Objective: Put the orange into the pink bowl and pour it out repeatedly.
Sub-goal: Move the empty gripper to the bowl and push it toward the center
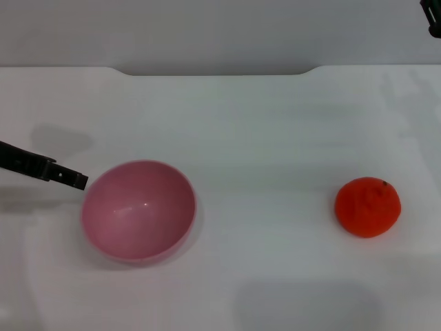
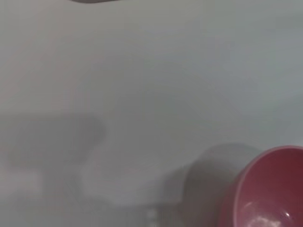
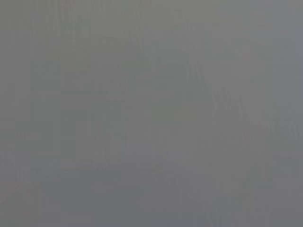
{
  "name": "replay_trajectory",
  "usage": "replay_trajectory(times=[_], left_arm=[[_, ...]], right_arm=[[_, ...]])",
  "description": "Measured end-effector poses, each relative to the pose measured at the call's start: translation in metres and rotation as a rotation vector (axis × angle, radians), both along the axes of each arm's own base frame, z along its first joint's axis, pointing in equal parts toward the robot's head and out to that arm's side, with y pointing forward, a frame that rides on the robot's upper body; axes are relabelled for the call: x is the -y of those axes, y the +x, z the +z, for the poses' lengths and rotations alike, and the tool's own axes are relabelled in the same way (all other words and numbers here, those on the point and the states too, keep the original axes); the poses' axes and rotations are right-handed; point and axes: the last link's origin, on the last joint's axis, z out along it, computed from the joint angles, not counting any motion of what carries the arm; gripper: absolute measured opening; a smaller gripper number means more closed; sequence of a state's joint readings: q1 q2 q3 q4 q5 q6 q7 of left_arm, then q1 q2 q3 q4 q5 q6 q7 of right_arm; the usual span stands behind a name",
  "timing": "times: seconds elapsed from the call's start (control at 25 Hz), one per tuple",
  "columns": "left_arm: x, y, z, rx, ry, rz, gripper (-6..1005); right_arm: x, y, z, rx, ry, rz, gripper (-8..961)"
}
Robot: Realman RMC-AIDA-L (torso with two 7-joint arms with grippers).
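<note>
The left gripper (image 1: 77, 181) sits just beside the rim of the pink bowl (image 1: 138, 212), on the bowl's outer left side. Only a dark tip shows in the head view, so finger spacing cannot be determined. The left wrist view shows the bowl's rim and part of its interior (image 2: 270, 189), with no fingers visible.

The bowl stands upright and empty on the white table (image 1: 262, 138). The orange (image 1: 368, 207) rests on the table well apart from this gripper, on the far side of the bowl and toward the robot's right.

The right gripper (image 1: 433, 15) is at the upper right corner of the head view, far from both objects; its finger state cannot be determined. The right wrist view shows only a featureless grey surface.

Risks, as judged from this layout:
- The bowl is light, glossy plastic. Contact from the left gripper tip at the rim would likely slide or tip it.
- The orange is round and unrestrained. An off-centre approach would probably roll it away.
- With the right wrist view showing nothing, alignment on the orange depends on the head view alone.
</note>
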State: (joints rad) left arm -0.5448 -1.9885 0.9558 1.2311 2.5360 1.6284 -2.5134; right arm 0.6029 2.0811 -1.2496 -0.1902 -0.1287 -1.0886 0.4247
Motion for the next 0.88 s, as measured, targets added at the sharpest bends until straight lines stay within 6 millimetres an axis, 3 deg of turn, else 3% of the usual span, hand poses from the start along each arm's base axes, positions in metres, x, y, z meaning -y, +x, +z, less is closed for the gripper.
replay_trajectory(times=[0.48,0.88], left_arm=[[-0.004,0.02,-0.023,0.003,-0.047,-0.019,736],[-0.006,0.022,-0.034,-0.027,-0.065,-0.025,730]], right_arm=[[0.001,0.001,-0.001,0.0,-0.003,-0.001,601],[0.001,0.001,-0.001,0.001,-0.003,-0.002,602]])
